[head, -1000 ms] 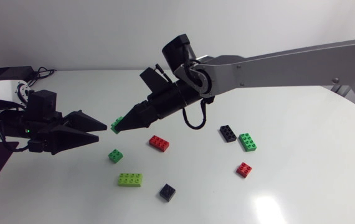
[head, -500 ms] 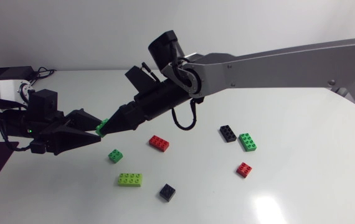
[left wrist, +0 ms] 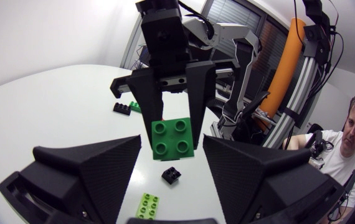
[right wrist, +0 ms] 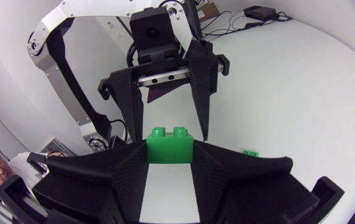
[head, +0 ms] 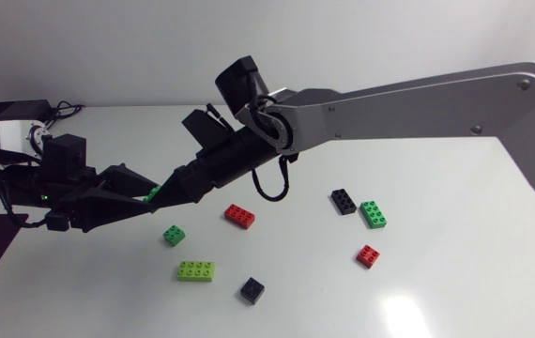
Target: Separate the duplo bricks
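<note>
While left tool (head: 146,197) stood spread either side of green brick (head: 154,192), not touching it, right tool (head: 161,194) pinched that brick above counter (head: 455,272). Red brick (head: 239,216) lay loose on counter, right of both tool tips.

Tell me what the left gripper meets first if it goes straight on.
Most likely the green brick, clamped in the right gripper, which sits between the left gripper's open jaws; depth is uncertain.
</note>
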### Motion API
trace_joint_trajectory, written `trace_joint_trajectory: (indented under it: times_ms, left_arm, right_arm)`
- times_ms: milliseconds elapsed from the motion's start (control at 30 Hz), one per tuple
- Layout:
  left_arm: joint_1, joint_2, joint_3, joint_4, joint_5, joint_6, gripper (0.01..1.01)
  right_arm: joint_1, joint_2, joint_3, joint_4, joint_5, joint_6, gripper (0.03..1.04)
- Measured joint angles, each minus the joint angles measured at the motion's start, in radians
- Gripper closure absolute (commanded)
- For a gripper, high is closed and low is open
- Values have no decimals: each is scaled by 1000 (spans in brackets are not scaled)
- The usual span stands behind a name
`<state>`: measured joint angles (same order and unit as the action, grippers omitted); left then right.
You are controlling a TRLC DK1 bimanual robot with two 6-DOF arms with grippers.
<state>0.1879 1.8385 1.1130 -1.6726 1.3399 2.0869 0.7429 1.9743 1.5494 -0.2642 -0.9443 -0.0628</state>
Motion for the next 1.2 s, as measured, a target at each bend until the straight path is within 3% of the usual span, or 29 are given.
trace_joint_trajectory:
  times_ms: [667, 1200]
  left_arm:
    - [16, 4, 13, 0, 1, 0, 387]
    - [16, -5, 25, 0, 31, -4, 484]
  right_arm:
    - [-2, -5, 0, 63, 48, 43, 808]
    - [-3, -67, -13, 69, 47, 52, 808]
